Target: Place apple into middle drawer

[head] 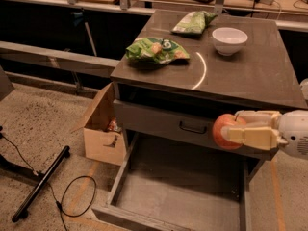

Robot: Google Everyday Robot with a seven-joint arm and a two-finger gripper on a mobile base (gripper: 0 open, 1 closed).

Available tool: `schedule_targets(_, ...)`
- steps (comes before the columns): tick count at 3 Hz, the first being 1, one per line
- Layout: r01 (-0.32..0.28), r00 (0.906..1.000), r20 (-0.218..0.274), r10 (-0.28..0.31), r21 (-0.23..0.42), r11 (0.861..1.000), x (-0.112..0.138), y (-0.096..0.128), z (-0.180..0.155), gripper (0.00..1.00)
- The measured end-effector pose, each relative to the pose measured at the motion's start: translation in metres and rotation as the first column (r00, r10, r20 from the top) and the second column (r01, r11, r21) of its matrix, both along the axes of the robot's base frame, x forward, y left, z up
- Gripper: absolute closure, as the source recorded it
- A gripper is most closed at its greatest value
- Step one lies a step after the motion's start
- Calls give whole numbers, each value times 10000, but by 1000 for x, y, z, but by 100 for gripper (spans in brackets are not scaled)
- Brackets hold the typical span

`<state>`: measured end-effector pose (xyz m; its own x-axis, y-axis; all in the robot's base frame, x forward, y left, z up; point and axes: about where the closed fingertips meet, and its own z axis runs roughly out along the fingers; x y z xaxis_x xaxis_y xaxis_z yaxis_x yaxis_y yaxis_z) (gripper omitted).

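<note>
We start with the cabinet (250, 76), whose dark top carries the loose items, and below it the middle drawer (178, 201), pulled well out with its flat floor bare. Above the tray sits a closed drawer front (159, 121) with a black handle. A cardboard box (98, 134) stands on the floor just left of the cabinet. The gripper (233, 125) reaches in from the right at the height of that closed front, its jaws closed around the apple (221, 131), one finger behind it and one across the front. The apple hangs in the air above the right side of the open tray, clear of the floor and apparently not touching the front. On the top, well away from the work, lie two green bags (156, 50) and a white bowl (229, 40). We judge the step in hand to be the lowering. To do it well we should move the apple a little left and towards the tray's centre, away from the right wall, then descend straight down until it is near the floor before parting the jaws. Being round, the apple may roll if dropped from height, so we release low and withdraw upward without brushing the front.
</note>
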<state>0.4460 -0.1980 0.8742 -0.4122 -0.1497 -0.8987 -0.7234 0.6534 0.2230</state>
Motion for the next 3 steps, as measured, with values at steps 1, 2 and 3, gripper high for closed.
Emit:
schedule_targets(1, -697, 9973, 251, 687, 418, 9967, -13, 37, -32, 100)
schedule_targets(2, -1221, 9910, 619, 1187, 536, 9911, -18, 77, -71, 100)
schedule_targets(3, -1143, 9873, 1091, 1151, -137, 9934, 2, 98, -114, 100)
